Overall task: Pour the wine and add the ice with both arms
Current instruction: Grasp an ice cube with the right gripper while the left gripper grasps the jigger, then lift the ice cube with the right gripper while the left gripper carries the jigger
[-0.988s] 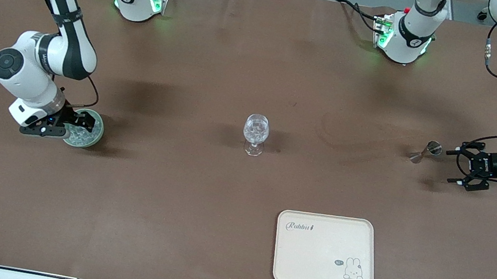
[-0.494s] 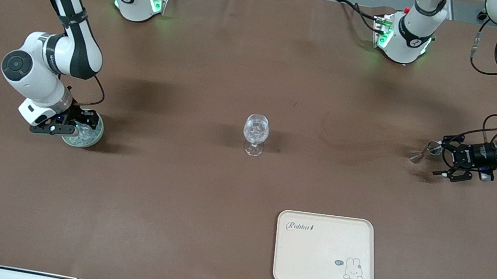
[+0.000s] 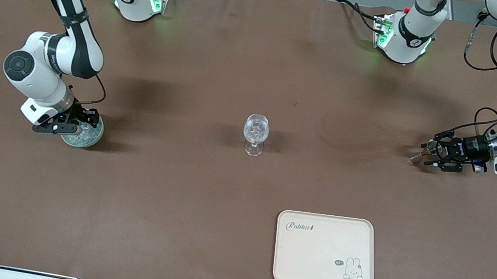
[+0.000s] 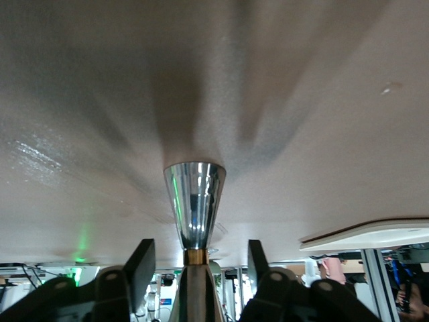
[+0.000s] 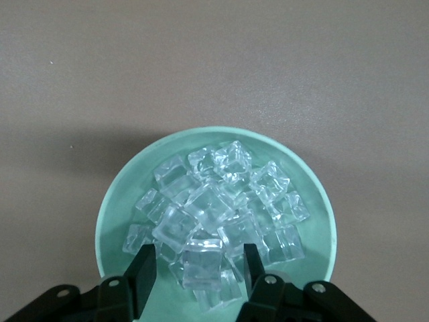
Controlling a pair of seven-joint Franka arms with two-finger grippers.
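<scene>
At the right arm's end of the brown-covered table (image 3: 188, 74), the right gripper (image 5: 194, 272) dips into a round mint-green bowl (image 3: 95, 134) heaped with clear ice cubes (image 5: 221, 208). Its two black fingers (image 5: 142, 272) stand on either side of one cube (image 5: 201, 265) at the edge of the heap; whether they already press it cannot be told. At the left arm's end, the left gripper (image 4: 198, 268), lying level and low over the cloth, has its fingers part-open around a shiny double-cone metal jigger (image 4: 194, 208), with a gap showing on each side. A clear stemmed wine glass (image 3: 255, 133) stands upright mid-table, well apart from both. A cream rounded tray with a rabbit print (image 3: 322, 273) sits nearer the front camera, with bare cloth around it.
</scene>
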